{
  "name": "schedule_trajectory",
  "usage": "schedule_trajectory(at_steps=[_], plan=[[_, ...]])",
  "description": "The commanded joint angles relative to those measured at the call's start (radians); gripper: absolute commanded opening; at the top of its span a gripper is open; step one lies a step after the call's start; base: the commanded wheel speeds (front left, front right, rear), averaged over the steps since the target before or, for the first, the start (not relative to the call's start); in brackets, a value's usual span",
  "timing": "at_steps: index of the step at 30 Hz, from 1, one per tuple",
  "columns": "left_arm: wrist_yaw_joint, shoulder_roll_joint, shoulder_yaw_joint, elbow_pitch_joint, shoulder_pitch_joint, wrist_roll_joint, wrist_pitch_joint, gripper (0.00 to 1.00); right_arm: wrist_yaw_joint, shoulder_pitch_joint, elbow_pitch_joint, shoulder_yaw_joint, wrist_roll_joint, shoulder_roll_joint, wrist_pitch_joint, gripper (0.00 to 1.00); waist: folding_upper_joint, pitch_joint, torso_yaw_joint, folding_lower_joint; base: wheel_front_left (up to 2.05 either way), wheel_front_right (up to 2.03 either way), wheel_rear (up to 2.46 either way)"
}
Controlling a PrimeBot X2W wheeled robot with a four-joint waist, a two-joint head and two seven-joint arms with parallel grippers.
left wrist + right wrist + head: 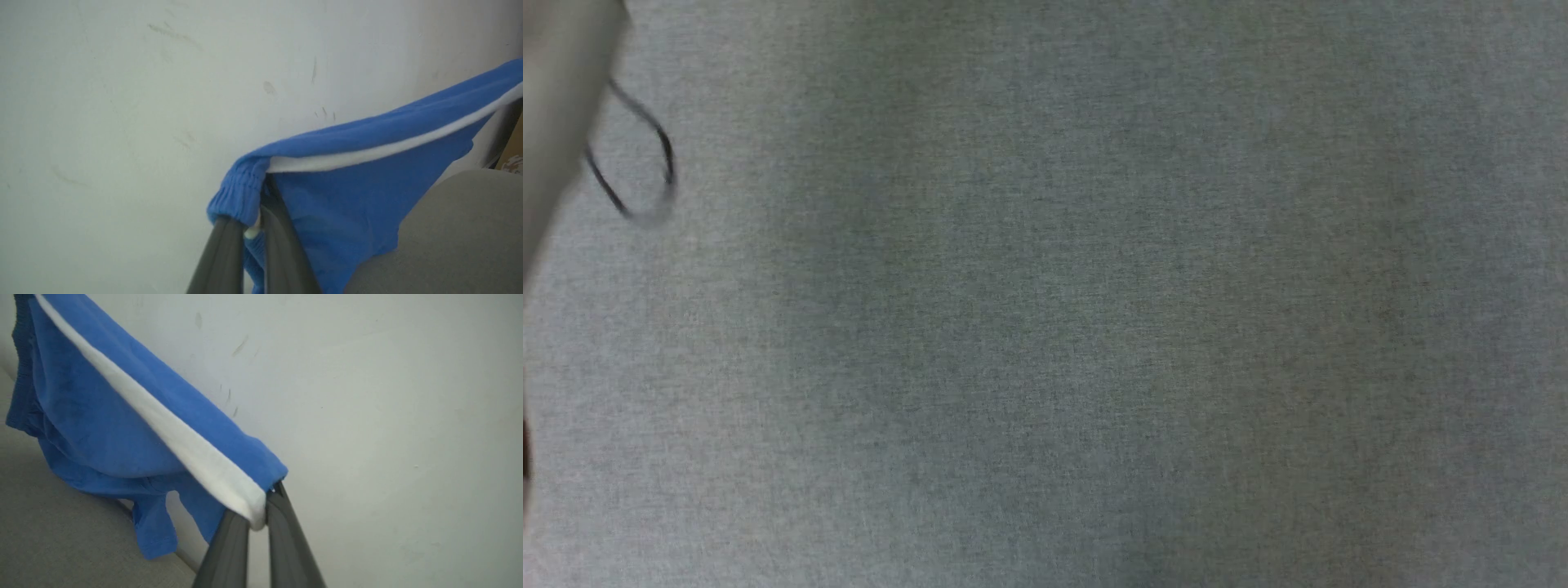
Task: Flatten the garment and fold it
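Left gripper [255,222] clamping the gathered waistband [239,188] of blue shorts [351,196], white trim [367,155] running taut to the upper right, fabric hanging beside the grey worktop [453,232], scuffed pale wall [122,102] behind

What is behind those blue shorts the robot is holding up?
A scuffed white wall stands behind the shorts, and a grey surface lies below them. The patch of wall directly behind the cloth is covered, so it cannot be seen.

Both wrist cameras close on garment [347,196]
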Motion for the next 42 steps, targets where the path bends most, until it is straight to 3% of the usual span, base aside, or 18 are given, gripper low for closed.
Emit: schedule_trajectory(at_steps=[1,6,11,21,32,37,42], plan=[[-0.005,0.011,0.001,0.006,0.044,0.0,-0.008,0.0,-0.002,0.039,0.008,0.007,-0.002,0.008,-0.015,0.0,0.0,-0.007,-0.007,-0.0005,0.0,0.0,0.0],[-0.005,0.041,0.018,-0.031,0.237,-0.003,-0.014,0.0,-0.002,0.195,-0.005,0.082,-0.003,0.018,-0.051,0.0,0.0,-0.056,-0.005,-0.0005,0.0,0.0,0.0],[0.05,0.085,0.12,-0.168,0.498,-0.004,-0.014,0.0,-0.002,0.371,-0.071,0.145,0.008,-0.011,-0.077,0.0,0.0,-0.131,0.005,-0.0005,0.0,0.0,0.0],[0.149,0.128,0.226,-0.384,1.048,0.052,-0.015,0.0,-0.002,0.761,-0.24,0.195,0.054,-0.106,-0.05,0.0,0.0,-0.321,0.015,-0.0005,0.0,0.0,0.0],[0.21,0.148,0.214,-0.476,1.384,0.045,-0.015,0.0,-0.002,1.145,-0.475,0.134,0.066,-0.196,0.083,0.0,0.0,-0.474,0.003,-0.0005,0.0,0.0,0.0],[0.276,0.192,0.232,-0.544,1.535,0.017,-0.015,0.0,-0.002,1.331,-0.554,0.063,0.064,-0.19,0.127,0.0,0.0,-0.522,0.0,-0.0005,0.0,0.0,0.0],[0.309,0.221,0.229,-0.614,1.62,-0.002,-0.009,0.0,-0.002,1.483,-0.627,-0.002,0.045,-0.171,0.171,0.0,0.0,-0.544,0.013,-0.0005,0.0,0.0,0.0]])
